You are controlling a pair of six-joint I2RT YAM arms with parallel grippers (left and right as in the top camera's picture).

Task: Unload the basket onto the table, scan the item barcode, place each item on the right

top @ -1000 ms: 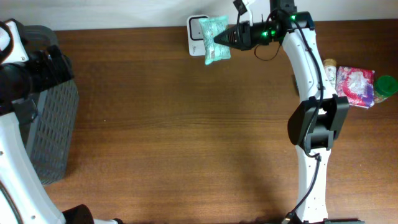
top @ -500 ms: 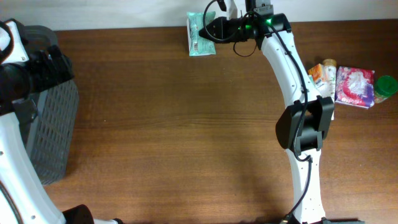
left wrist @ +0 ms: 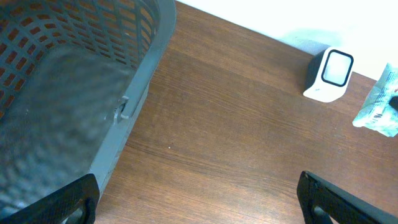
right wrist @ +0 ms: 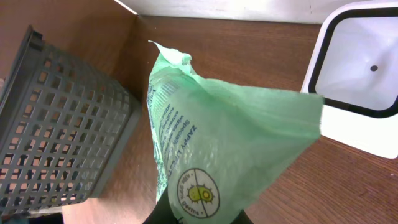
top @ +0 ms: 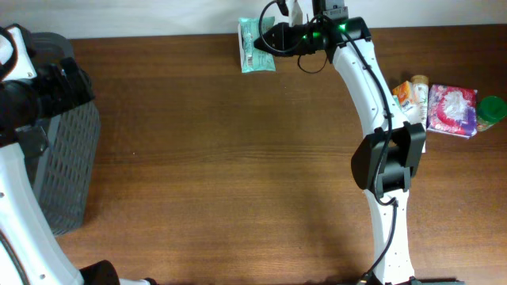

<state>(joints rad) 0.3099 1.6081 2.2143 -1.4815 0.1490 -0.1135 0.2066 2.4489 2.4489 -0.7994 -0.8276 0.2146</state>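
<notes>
A pale green plastic packet (top: 255, 46) with printed text hangs at the table's far edge, and my right gripper (top: 273, 39) is shut on its end. In the right wrist view the packet (right wrist: 230, 143) fills the middle, with the white, black-rimmed scanner (right wrist: 357, 68) just behind it on the right. My right gripper (right wrist: 199, 218) shows only as dark fingers under the packet. From overhead the packet covers most of the scanner. The left wrist view shows the scanner (left wrist: 329, 74) with the packet (left wrist: 380, 106) beside it. My left gripper (left wrist: 199, 199) stands open and holds nothing, over the table next to the basket.
A grey mesh basket (top: 67, 158) stands at the left edge, also seen as the basket (left wrist: 74, 93) in the left wrist view. At the right edge lie an orange packet (top: 404, 93), a pink packet (top: 453, 109) and a green-capped item (top: 491, 109).
The right gripper has swung left with the green packet, turning it over the scanner, and has held still for the last half second. The left arm has not moved.
</notes>
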